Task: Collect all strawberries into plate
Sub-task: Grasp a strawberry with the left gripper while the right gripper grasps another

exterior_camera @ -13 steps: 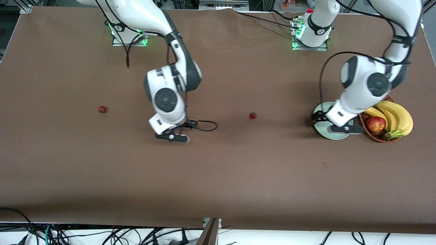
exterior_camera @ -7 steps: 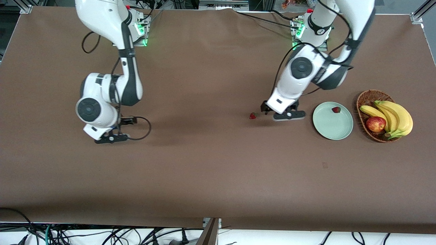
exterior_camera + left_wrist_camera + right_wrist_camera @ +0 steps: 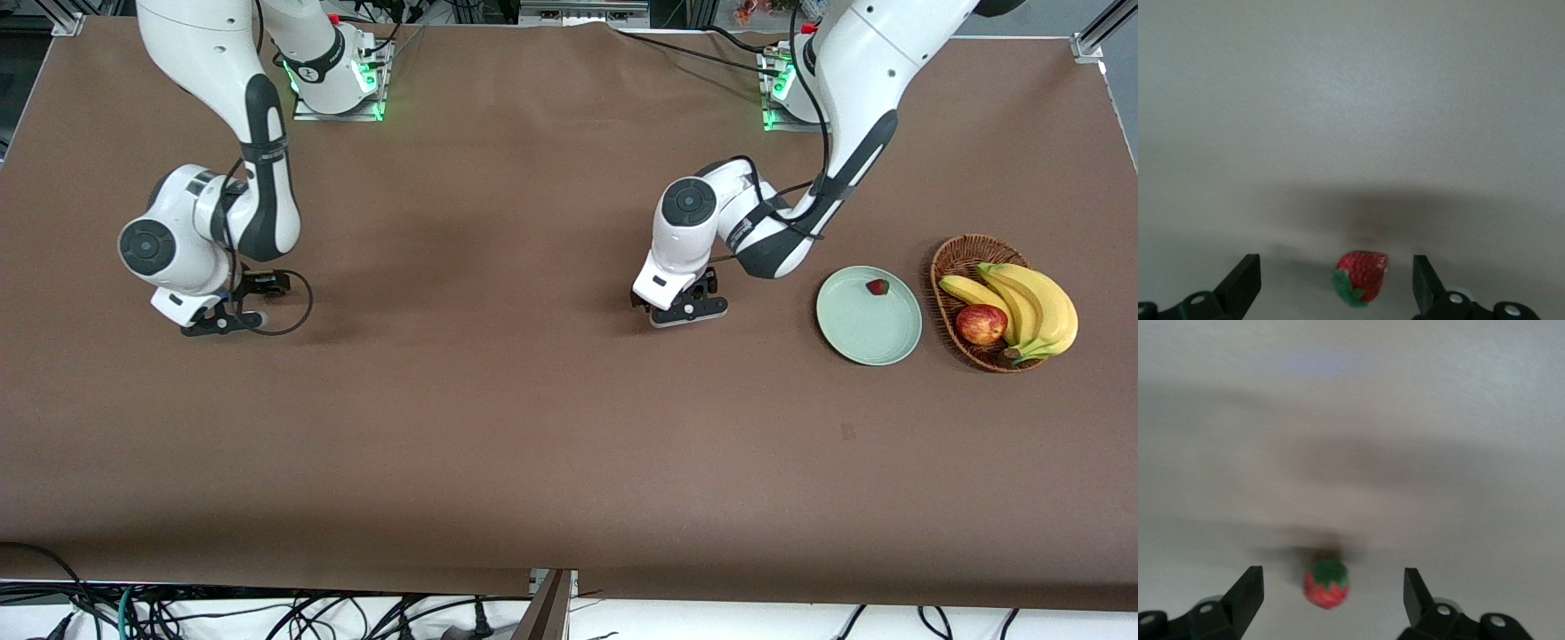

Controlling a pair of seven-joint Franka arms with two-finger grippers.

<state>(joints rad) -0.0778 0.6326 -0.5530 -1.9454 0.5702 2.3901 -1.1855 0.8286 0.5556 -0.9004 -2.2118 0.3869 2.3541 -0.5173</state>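
One strawberry point(image 3: 877, 286) lies on the pale green plate point(image 3: 867, 331), near its rim. My left gripper point(image 3: 683, 312) is down at the table's middle and covers a second strawberry in the front view. In the left wrist view that strawberry point(image 3: 1362, 276) lies on the cloth between the open fingers point(image 3: 1242, 283) of my left gripper point(image 3: 1333, 285), untouched. My right gripper point(image 3: 219, 321) is low toward the right arm's end. In the right wrist view, a third strawberry point(image 3: 1327, 583) lies between the open fingertips of my right gripper point(image 3: 1333, 595), with gaps on both sides.
A brown wicker basket point(image 3: 956, 258) with bananas point(image 3: 1031, 302) and a red-yellow apple point(image 3: 981, 324) stands beside the plate, toward the left arm's end. Brown cloth covers the table. Cables hang along the table's edge nearest the front camera.
The left gripper left the plate, where a strawberry now lies, and moved over the middle strawberry. The right gripper swung from the middle toward its own end and came down over the strawberry there.
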